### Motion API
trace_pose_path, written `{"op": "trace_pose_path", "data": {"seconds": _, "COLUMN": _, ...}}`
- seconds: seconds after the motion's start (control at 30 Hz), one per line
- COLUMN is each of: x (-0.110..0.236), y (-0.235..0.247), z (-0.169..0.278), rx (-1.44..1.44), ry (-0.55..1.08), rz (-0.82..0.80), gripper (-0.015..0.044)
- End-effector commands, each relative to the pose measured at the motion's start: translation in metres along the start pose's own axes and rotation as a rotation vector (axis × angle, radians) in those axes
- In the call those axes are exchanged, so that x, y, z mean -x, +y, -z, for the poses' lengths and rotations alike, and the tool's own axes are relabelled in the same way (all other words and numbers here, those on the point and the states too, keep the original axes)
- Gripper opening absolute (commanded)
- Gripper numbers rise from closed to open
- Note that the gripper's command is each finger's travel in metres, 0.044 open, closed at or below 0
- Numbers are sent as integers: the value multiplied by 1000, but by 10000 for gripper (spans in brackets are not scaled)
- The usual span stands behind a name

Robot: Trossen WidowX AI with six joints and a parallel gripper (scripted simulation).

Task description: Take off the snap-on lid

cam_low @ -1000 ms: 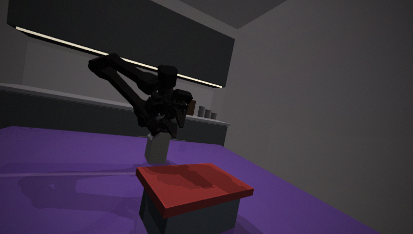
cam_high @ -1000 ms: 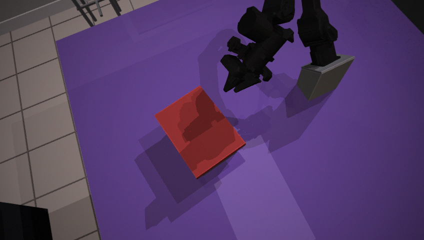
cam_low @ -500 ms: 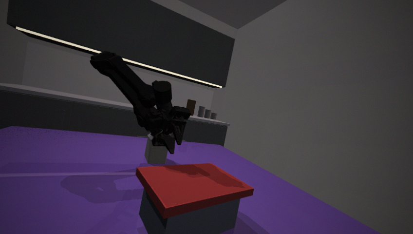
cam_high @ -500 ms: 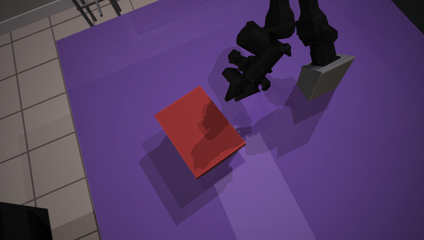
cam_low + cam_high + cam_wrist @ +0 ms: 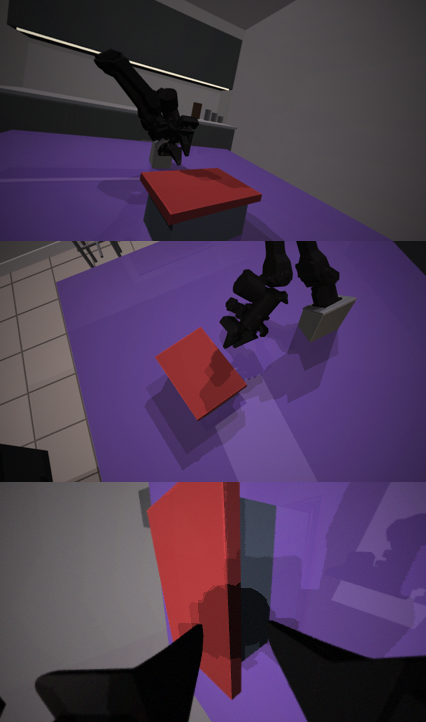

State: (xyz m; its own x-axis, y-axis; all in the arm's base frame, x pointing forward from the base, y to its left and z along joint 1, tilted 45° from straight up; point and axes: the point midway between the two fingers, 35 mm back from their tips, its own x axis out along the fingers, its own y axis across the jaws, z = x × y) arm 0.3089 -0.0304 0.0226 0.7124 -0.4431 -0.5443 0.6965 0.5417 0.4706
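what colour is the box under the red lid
Dark grey-blue box, seen best in the exterior view.

Red lid (image 5: 197, 191) seated on dark storage box (image 5: 206, 224), near centre. Black gripper (image 5: 181, 156) hangs beyond its far edge, fingers parted, holding nothing, over purple table (image 5: 60, 161).

The arm (image 5: 134, 86) is matte black all over, made of thick rounded links and blocky joints. Its hand (image 5: 239, 341) carries two dark, wedge-shaped fingers that taper to points. The arm stands on a grey, slanted base block (image 5: 324, 320).
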Motion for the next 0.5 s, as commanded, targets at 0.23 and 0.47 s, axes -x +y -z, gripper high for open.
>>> {"op": "trace_pose_path", "data": {"seconds": 0.23, "x": -18, "y": 5, "z": -1, "rx": -3, "ry": -1, "rz": -11, "gripper": 235}}
{"op": "trace_pose_path", "data": {"seconds": 0.47, "x": -29, "y": 4, "z": -2, "rx": -3, "ry": -2, "rz": -12, "gripper": 235}}
